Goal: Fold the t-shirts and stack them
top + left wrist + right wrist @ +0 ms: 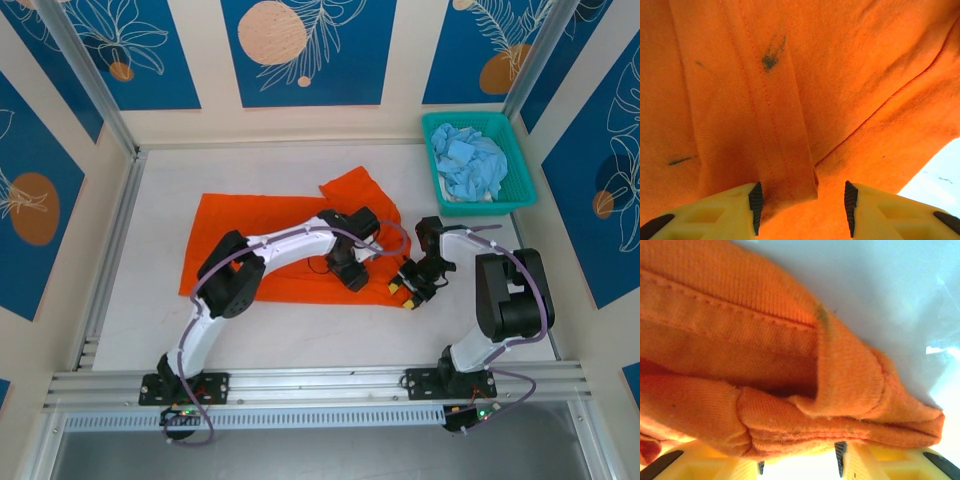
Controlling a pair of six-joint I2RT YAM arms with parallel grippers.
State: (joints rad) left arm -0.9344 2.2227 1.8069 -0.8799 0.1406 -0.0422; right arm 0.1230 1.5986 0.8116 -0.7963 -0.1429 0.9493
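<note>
We see the bright orange t-shirt (pixel 240 215) spread mostly flat at centre, its long side running nine to three o'clock. One part is flipped up toward one o'clock, the five-o'clock hem is bunched, and dark smudges mark the cloth. The pale blue t-shirts (pixel 472 165) lie crumpled at two o'clock.

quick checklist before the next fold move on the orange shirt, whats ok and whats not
1. Orange t-shirt spread on the table: ok.
2. Left gripper clamped on the cloth: not ok. Its jaws stand apart, with a fold of the shirt loose between them.
3. Right gripper clamped on the cloth: cannot tell, because bunched cloth lies over its pads.
4. Shirt lying flat: not ok, the far right corner is rumpled.
5. Blue t-shirts out of the way in the basket: ok.
</note>
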